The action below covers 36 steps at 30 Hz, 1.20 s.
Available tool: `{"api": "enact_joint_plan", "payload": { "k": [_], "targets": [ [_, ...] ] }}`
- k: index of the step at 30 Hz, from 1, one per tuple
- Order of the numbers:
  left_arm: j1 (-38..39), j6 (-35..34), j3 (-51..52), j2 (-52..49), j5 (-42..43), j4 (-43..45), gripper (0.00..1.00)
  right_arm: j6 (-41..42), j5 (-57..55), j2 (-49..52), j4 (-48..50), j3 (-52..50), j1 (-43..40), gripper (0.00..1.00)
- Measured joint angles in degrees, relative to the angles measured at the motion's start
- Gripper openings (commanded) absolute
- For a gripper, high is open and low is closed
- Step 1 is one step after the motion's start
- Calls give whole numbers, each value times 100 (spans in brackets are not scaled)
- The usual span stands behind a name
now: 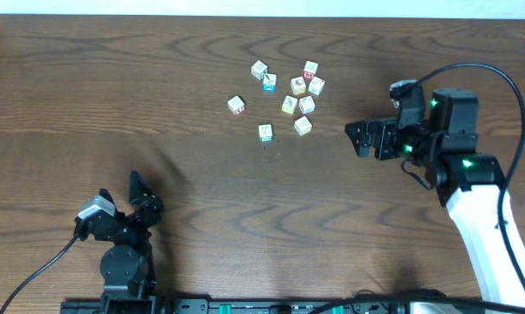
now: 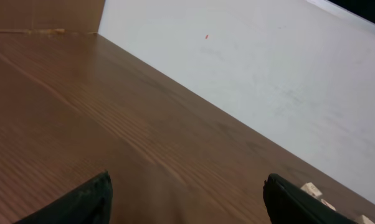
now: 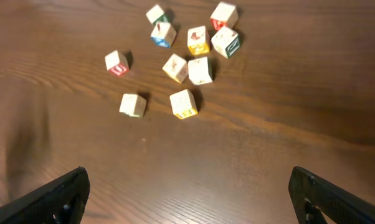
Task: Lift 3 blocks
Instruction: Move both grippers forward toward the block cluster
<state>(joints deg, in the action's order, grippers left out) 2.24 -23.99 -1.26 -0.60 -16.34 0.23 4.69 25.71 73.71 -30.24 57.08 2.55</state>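
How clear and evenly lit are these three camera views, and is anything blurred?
Overhead: even light, the blocks small but sharp, with faint shadows. Left wrist: soft focus, the pale wall washed out, the left gripper dark and blurred at the bottom edge. Right wrist: blocks crisp with short shadows, the right gripper dark and out of focus.

Left gripper (image 2: 186, 182) and right gripper (image 3: 187, 173) have fingers spread wide.

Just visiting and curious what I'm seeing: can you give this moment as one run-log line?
left gripper: open, empty | right gripper: open, empty, facing blocks | blocks: loosely grouped on table, none lifted
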Motion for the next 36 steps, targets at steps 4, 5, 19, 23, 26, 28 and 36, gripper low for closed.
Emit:
{"api": "enact_joint_plan", "payload": {
  "k": [4, 5, 19, 23, 26, 28, 36],
  "targets": [
    [0, 192, 2, -57, 715, -9, 78, -223, 31, 326, 197, -2, 57, 99],
    [2, 227, 2, -151, 852, -7, 78, -214, -2, 369, 315, -2, 114, 95],
    [238, 951, -2546, -5045, 2253, -603, 78, 402, -817, 457, -24, 22, 264, 99],
    [584, 1204, -3355, -6380, 2723, -579, 76, 380, -861, 468, -232, 9, 271, 99],
    [721, 1248, -3493, -6924, 2859, -166, 76, 341, -887, 522, 278, -15, 356, 99],
    [726, 1246, -3539, -7197, 2839, -125, 76, 328, -901, 645, 619, -11, 525, 99],
    [732, 1241, -4006, -8452, 2798, -162, 76, 249, -1220, 2245, 715, 605, 1416, 99]
  ]
}}
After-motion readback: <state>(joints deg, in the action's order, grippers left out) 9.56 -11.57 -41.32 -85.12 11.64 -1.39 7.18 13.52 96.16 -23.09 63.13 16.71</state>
